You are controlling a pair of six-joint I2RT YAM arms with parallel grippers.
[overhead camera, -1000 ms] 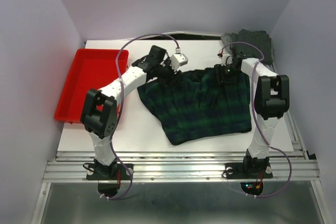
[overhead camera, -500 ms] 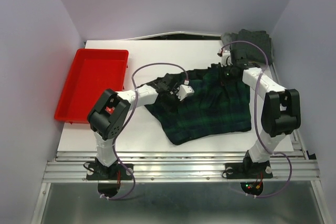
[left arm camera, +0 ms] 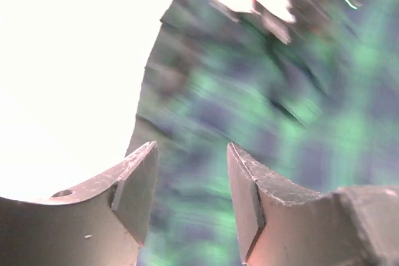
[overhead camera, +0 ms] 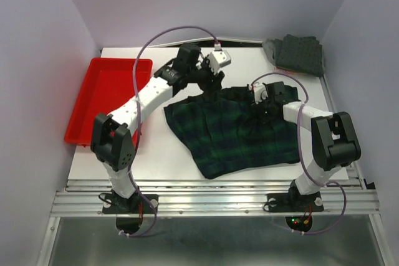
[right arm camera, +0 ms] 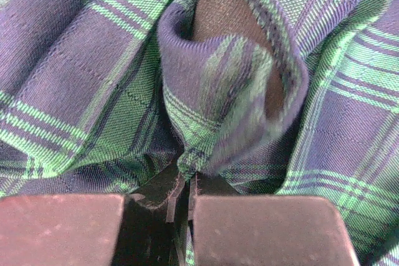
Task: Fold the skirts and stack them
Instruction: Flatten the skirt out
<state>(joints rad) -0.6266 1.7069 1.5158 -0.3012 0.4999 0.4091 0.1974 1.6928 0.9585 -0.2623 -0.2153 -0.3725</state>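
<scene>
The green-navy plaid skirt [overhead camera: 227, 135] lies spread on the white table [overhead camera: 156, 154], and its far right edge is bunched. My right gripper [overhead camera: 262, 108] is low over that bunched part. In the right wrist view it [right arm camera: 187, 175] is shut on a pinched fold of the plaid cloth [right arm camera: 93, 60]. My left gripper [overhead camera: 212, 83] hovers at the skirt's far left edge. In the left wrist view it [left arm camera: 190, 149] is open and empty above the blurred plaid [left arm camera: 280, 123]. The charcoal dotted skirt [overhead camera: 300, 53] lies folded at the back right. A grey cloth edge [overhead camera: 269, 46] shows beside it.
A red tray [overhead camera: 106, 95] sits on the left side of the table, next to the left arm's elbow. Purple cables loop over both arms. Walls close in the table at the back, left and right.
My left gripper has lifted off the middle of the plaid skirt and swung back to its far left edge, open. My right gripper has pinched the far edge and moved toward the near side.
</scene>
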